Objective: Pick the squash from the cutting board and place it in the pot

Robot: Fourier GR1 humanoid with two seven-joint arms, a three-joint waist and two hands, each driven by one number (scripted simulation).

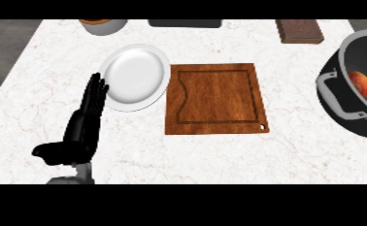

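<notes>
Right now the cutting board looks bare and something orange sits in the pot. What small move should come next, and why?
Probably none beyond keeping the left robot hand resting where it is. The cutting board carries nothing, and an orange thing, likely the squash, already lies inside the pot at the right edge. The right robot hand is out of view, so I would only check that it is clear of the pot.

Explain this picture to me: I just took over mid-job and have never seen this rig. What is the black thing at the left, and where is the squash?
You are looking steeply down at a counter from the robot's head. The black shape is its left hand, fingers straight, holding nothing, beside a white plate. The right hand is out of view. The board in the middle is bare. At the right edge sits the pot; something orange shows inside, probably the squash. Along the far edge are a cup, a dark tray and a brown block.
</notes>
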